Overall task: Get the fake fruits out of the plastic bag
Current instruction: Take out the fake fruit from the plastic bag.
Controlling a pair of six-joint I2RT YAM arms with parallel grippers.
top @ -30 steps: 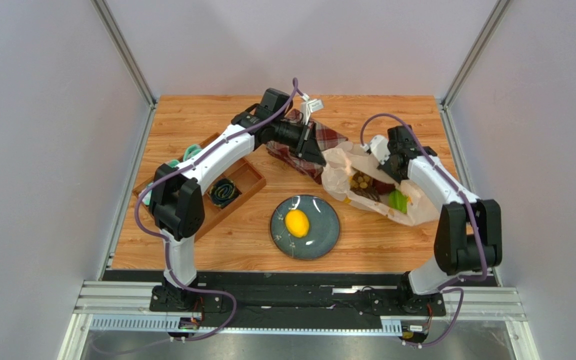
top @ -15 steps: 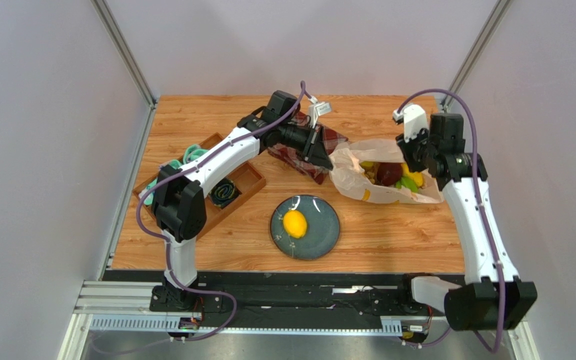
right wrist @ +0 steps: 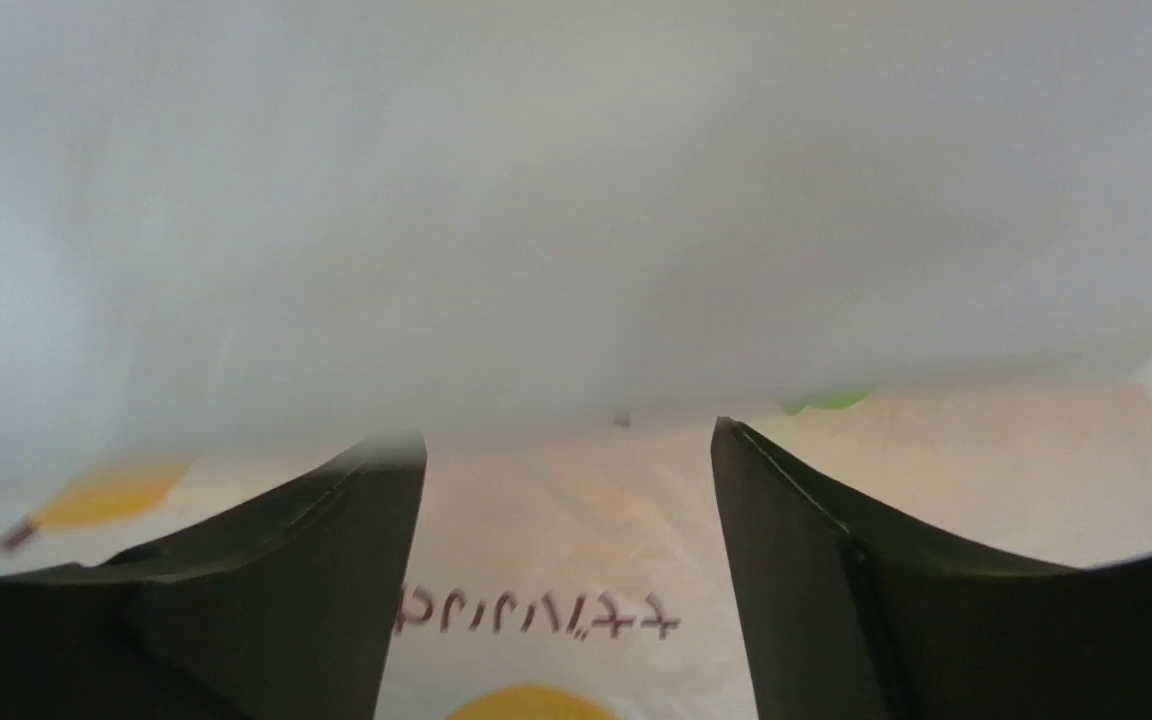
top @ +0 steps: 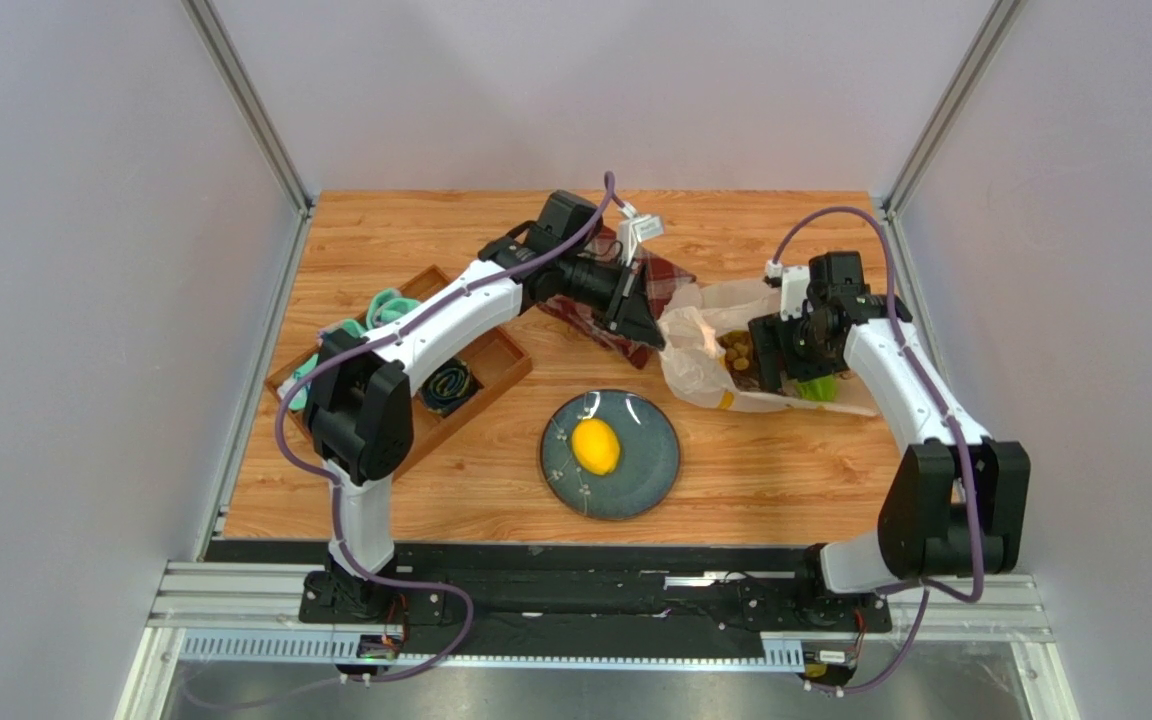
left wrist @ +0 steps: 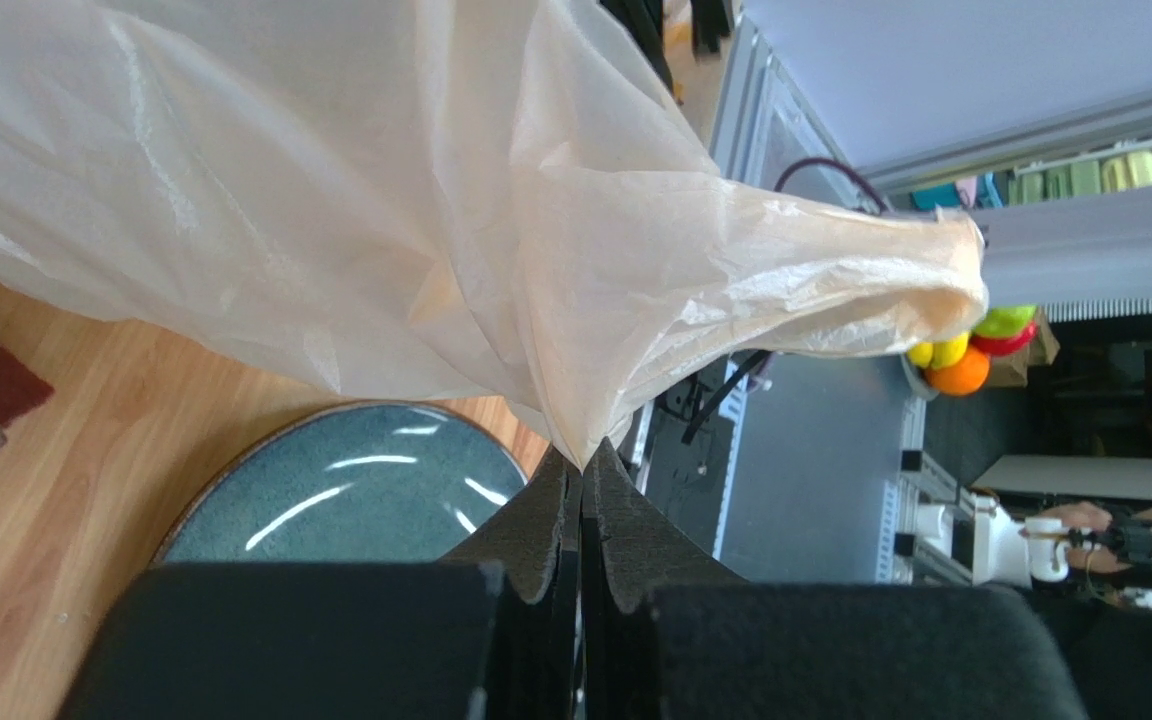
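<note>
top external view gives you the plastic bag (top: 698,375) lying on the wooden table (top: 778,483) right of centre, with one edge drawn toward the left gripper (top: 648,320). your left wrist view shows that gripper's two fingers pressed together on a pinch of the bag's thin beige film, which rises from them in a crinkled peak above the blue-grey plate (top: 654,483). the yellow lemon (top: 594,446) sits on that plate, out of the bag and apart from it. your right gripper (top: 778,357) is down at the bag, over its contents. from its wrist camera you see the fingers spread wide, with blurred pale film across the top of the view and printed bag film below, nothing pinched between them. inside the bag you can make out a tan grape bunch (top: 737,356) and a green piece (top: 817,389) close beside that gripper. the red plaid cloth (top: 665,278) lies under the left wrist, next to the bag. the wooden tray (top: 495,365) holding coiled items sits at the table's left side
</note>
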